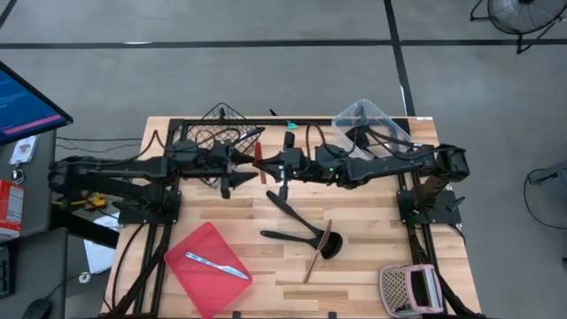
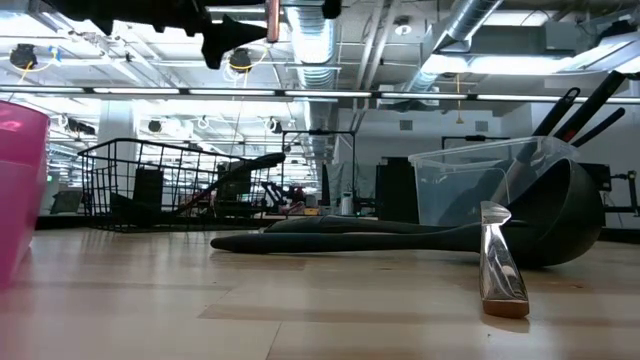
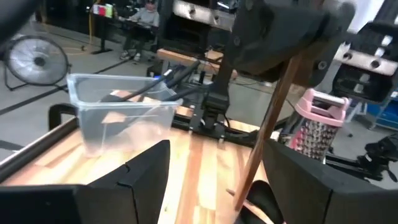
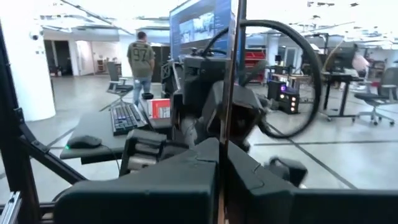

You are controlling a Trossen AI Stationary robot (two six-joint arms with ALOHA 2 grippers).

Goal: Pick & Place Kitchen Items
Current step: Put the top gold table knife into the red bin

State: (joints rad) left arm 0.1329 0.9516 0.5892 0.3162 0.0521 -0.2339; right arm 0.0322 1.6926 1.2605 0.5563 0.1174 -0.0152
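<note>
My right gripper [image 1: 271, 164] is shut on a slim copper-coloured utensil [image 1: 259, 165], high above the table's middle. My left gripper [image 1: 241, 167] faces it and is open. In the left wrist view the utensil's shaft [image 3: 273, 112] slants down between my left fingers [image 3: 146, 177]; I cannot tell whether they touch it. A black ladle [image 1: 306, 236], a black spatula [image 1: 285, 202] and a copper-handled piece [image 1: 317, 254] lie flat on the table. A silver knife [image 1: 217, 265] lies on the red tray [image 1: 190, 279]. My right gripper pinches the copper-coloured utensil's thin shaft [image 4: 232, 118] between its two fingers. The fingers come level from the table's right side and lie across the shaft. The utensil stands steeply, slightly tilted, lifted well clear of the table.
A black wire basket [image 1: 221, 128] stands at the far left centre. A clear tub [image 1: 372, 124] with black utensils stands at the far right. A pink grater-like item [image 1: 409, 289] lies at the near right corner. Bare wood lies between the tray and the ladle.
</note>
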